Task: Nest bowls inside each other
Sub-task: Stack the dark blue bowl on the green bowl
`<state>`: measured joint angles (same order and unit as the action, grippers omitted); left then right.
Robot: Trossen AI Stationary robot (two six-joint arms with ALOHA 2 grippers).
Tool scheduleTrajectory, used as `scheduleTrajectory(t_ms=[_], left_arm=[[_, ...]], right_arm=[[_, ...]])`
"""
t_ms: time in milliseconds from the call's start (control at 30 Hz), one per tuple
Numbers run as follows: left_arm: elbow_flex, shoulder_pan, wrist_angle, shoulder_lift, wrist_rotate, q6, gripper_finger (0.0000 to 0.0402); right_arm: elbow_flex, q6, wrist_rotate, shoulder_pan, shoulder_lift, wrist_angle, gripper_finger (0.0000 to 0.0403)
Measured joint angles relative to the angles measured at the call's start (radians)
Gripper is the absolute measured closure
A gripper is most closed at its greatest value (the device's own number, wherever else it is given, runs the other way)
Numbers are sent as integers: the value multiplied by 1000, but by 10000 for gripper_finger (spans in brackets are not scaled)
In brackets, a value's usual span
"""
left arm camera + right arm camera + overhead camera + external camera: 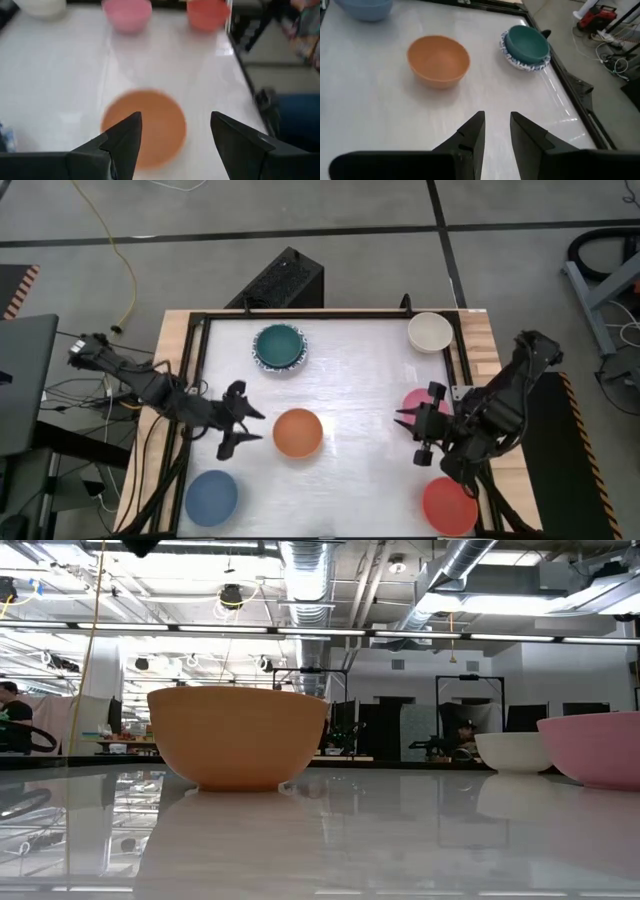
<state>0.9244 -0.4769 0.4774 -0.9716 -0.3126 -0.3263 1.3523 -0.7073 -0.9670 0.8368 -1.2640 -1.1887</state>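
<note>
From above, the white table [360,370] carries the bowls spread apart: the green bowl [279,345] sits nested in a white bowl with a blue patterned rim [258,360] toward the far left, the cream bowl [430,331] stands in the far right corner, the orange bowl [297,432] lies near the middle, the blue bowl [211,497] is at the near left corner, the red bowl [449,505] at the near right corner, and the pink bowl [413,399] shows partly under the right arm. The left gripper [247,426] hangs just beside the orange bowl on its left, its fingers spread wide and holding nothing. The right gripper [412,428] hovers near the pink bowl, pointing toward the middle of the table, fingers a little apart and empty. At table height, the orange bowl [238,737] stands upright in front, the cream bowl [513,752] farther back on the right, and the pink bowl [597,748] at the right edge; a person shows far off in the room at the left edge. In the left wrist view, the two dark fingers [122,142] stand wide apart with the orange bowl [144,126] between and beyond them, untouched; the pink bowl [127,14], red bowl [207,14] and cream bowl [44,7] lie across the table. In the right wrist view, the fingers [472,135] stand with a narrow gap, gripping nothing; beyond them are the orange bowl [438,60], the green bowl [527,42] inside the patterned bowl [522,64], and the blue bowl [365,8].
</note>
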Motion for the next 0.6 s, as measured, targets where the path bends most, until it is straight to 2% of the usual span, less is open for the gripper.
scheduleTrajectory(t_ms=[200, 300, 433, 600], left_arm=[[0, -72, 223, -78, -7, -218, 175], [0, -109, 334, -129, 27, -297, 175], [0, -161, 416, -190, 58, -329, 175], [0, -232, 434, -259, 152, -359, 175]], right_arm=[[-68, -70, 0, 0, 0, 5, 290], [-88, -71, 1, 0, -1, 21, 290], [-92, -71, 1, 1, -1, 27, 290], [-92, -71, 1, 1, -1, 41, 290]])
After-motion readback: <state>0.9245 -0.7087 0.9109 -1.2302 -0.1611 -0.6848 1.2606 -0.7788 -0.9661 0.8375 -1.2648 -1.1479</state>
